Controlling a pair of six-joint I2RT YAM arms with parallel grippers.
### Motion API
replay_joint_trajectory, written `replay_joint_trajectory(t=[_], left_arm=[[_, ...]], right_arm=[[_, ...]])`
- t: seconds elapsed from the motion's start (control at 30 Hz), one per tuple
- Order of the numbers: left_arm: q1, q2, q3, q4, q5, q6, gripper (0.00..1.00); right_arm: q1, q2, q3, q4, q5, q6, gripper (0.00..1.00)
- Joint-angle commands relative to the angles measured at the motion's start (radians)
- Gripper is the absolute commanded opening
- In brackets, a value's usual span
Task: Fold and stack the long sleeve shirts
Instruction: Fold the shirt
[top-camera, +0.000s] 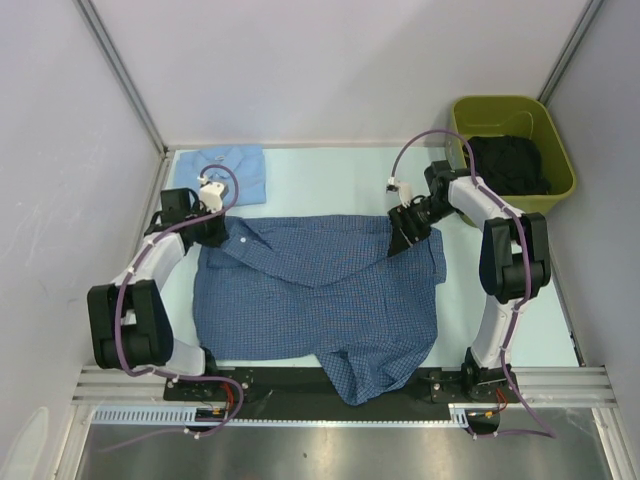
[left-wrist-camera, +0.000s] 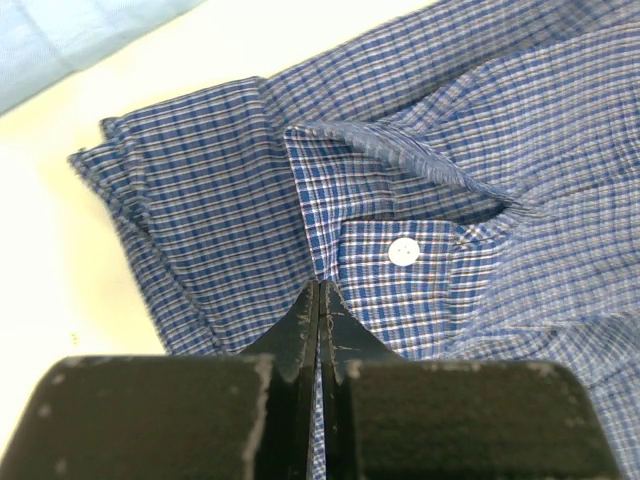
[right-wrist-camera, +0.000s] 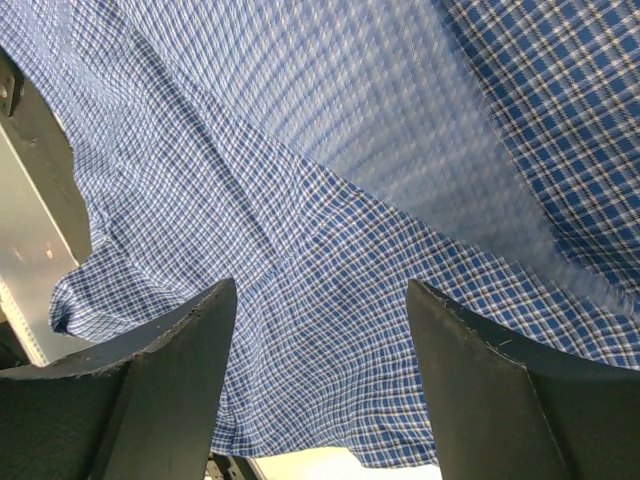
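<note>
The medium blue checked shirt (top-camera: 320, 300) lies spread on the table, a sleeve's cuff at the far left and its lower part hanging over the near edge. My left gripper (top-camera: 215, 232) is shut on the cloth at the cuff. In the left wrist view the jaws (left-wrist-camera: 320, 292) are pressed together with checked cloth between them, next to a white button (left-wrist-camera: 403, 251). My right gripper (top-camera: 405, 240) is open above the shirt's far right corner. In the right wrist view its fingers (right-wrist-camera: 320, 290) stand wide apart over the checked cloth (right-wrist-camera: 330, 230). The plain pale blue shirt (top-camera: 225, 170) lies folded at the far left and also shows in the left wrist view (left-wrist-camera: 60, 40).
A green bin (top-camera: 560, 185) with dark clothing (top-camera: 510, 165) stands at the far right, close behind my right arm. Walls close in the table on the left, right and back. A metal rail (top-camera: 340, 385) runs along the near edge.
</note>
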Motion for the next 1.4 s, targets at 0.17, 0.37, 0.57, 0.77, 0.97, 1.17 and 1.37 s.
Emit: replay_joint_trajectory(t=[0.17,0.37,0.57,0.77,0.97,1.17,1.37], left_arm=[[0.052,0.089,0.075,-0.015,-0.062,0.025,0.18],[0.101,0.048,0.118,-0.126,0.114,0.143,0.61],[0.1,0.111,0.2,-0.215,0.084,0.281,0.73],[0.104,0.249,0.368,-0.314,0.043,0.407,0.72],[0.115,0.35,0.474,-0.348,0.058,0.39,0.7],[0.123,0.373,0.477,-0.328,0.066,0.372,0.69],[0.127,0.396,0.487,-0.307,0.073,0.334,0.69]], right_arm=[[-0.053,-0.024,0.047,0.051,0.111,0.045,0.7],[-0.08,-0.02,0.105,0.122,0.258,0.044,0.67],[-0.074,0.093,0.215,0.195,0.351,0.047,0.65],[-0.037,0.219,0.33,0.214,0.434,-0.02,0.66],[-0.002,0.296,0.361,0.183,0.471,-0.106,0.63],[0.007,0.324,0.328,0.174,0.522,-0.165,0.09],[-0.003,0.357,0.369,0.309,0.641,-0.136,0.0]])
